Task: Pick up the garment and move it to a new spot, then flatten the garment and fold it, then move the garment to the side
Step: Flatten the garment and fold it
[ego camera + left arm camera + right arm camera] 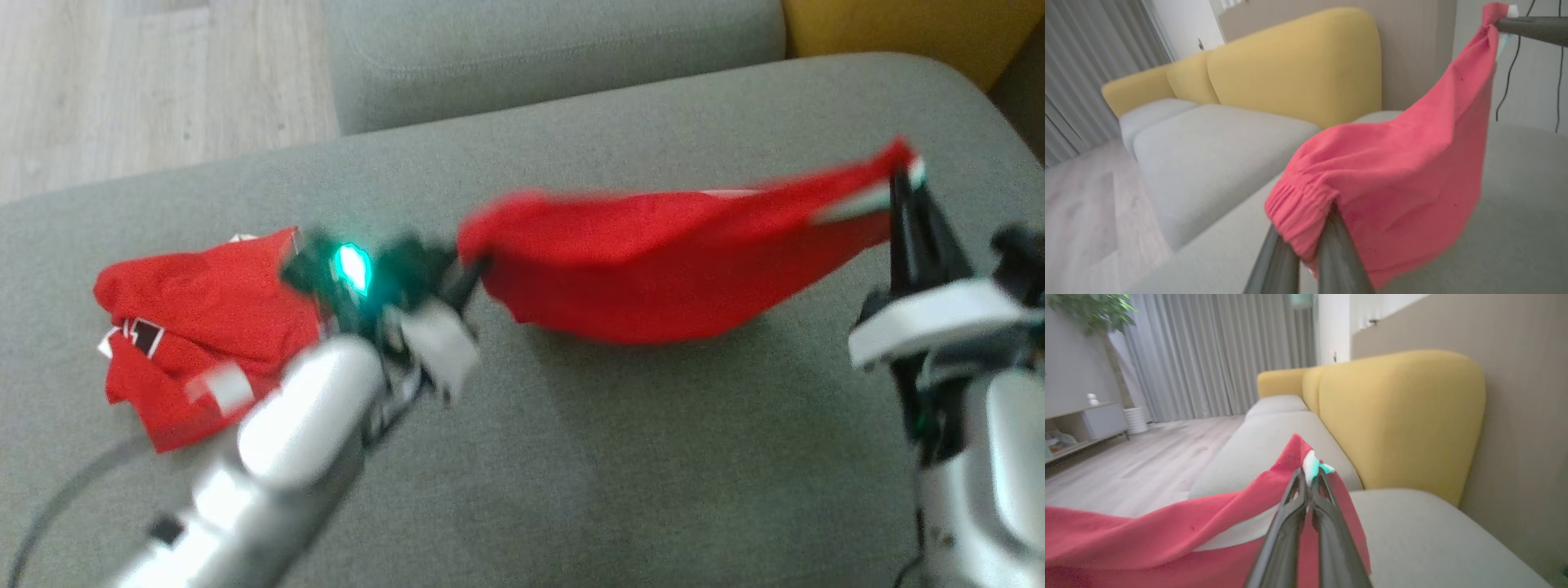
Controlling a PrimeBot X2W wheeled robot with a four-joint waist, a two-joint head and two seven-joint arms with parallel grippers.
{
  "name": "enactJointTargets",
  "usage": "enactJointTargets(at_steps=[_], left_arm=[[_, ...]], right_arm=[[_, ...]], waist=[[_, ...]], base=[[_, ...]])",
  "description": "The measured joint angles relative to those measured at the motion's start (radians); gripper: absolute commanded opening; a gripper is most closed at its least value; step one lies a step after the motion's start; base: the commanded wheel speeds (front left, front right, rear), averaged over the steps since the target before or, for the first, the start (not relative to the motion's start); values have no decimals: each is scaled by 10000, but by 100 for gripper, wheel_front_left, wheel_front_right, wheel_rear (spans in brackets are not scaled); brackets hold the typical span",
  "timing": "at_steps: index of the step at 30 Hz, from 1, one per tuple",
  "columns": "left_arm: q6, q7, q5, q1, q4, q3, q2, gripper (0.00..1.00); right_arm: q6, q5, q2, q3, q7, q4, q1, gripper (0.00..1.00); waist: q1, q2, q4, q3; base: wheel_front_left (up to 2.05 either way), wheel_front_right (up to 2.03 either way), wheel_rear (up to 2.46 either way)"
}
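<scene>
- Grey sofa seat serves as the work surface; a yellow backrest stands at its far right and pale wood floor lies far left.
- Garment, red, hangs slung between both arms over the middle-right of the seat. Its middle sags low; I cannot tell whether the belly touches the cushion.
- Left pincer is clenched on the garment's left end. The left wrist view shows a ribbed elastic edge bunched between the fingers.
- Right pincer is clamped tight on the right end, higher than the left, gripping a corner with a white and green trim.
- A second red garment lies crumpled on the near-left of the seat, just beside the left arm.
- Judgement: the carry to a new spot looks underway; flattening and folding are not yet done.
- Risks:
  - The right grip sits on the very tip of the cloth, so a pull apart could slip it free.
  - The bunched left grip may hold several layers, so the cloth would lay down twisted.
  - A left-arm sweep could snag the crumpled pile.
  - The sagging middle could drag and crease on the seat.
</scene>
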Motion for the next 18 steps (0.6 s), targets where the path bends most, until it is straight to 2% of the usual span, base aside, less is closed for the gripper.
enactJointTargets(at_steps=[3,8,18], left_arm=[[-165,163,-176,-1046,-165,311,54,0],[-174,299,-418,-2105,-410,715,104,0],[-282,1091,-1005,-1615,-1181,725,364,0]], right_arm=[[0,86,-359,286,48,-531,-748,0],[0,221,-809,328,-146,-1041,-1837,0],[0,221,-884,568,153,-1342,-1027,0]], waist=[[0,0,9,-205],[0,0,24,-472],[-1,0,155,-560]], base=[[0,0,0],[0,0,0],[0,0,0]])
